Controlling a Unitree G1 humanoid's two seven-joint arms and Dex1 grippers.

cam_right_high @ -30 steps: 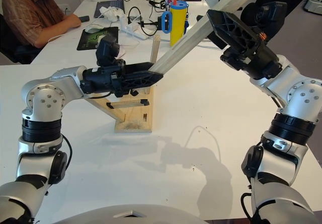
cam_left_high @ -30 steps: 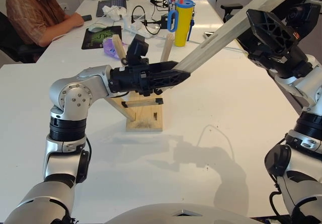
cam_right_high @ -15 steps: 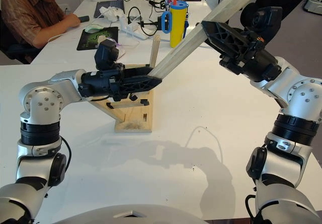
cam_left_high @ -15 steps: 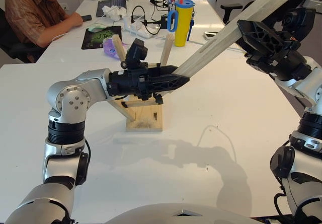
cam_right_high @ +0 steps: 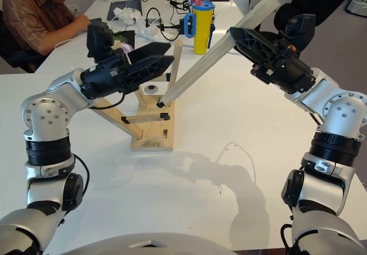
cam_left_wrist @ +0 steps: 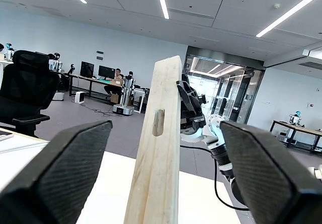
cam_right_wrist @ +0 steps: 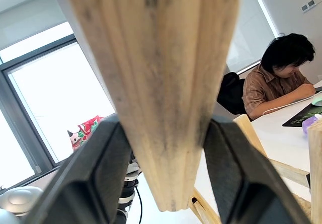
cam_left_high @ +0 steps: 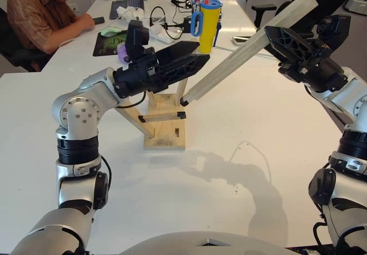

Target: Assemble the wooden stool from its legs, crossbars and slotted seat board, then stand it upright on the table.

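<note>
Left end effector [cam_left_high: 192,60]: hangs spread wide, grasps nothing, raised above partly built stool [cam_left_high: 163,117] with seat board [cam_left_high: 165,137] flat on white surface [cam_left_high: 172,197]. Long wooden leg [cam_left_high: 229,66]: slants aloft, lower end just beside left fingertips. Right end effector [cam_left_high: 278,42]: clenches leg's upper part.

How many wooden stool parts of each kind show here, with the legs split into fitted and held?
Seat board: 1
Crossbars: 2
Fitted legs: 3
Held leg, in the right gripper: 1
Total: 7
</note>
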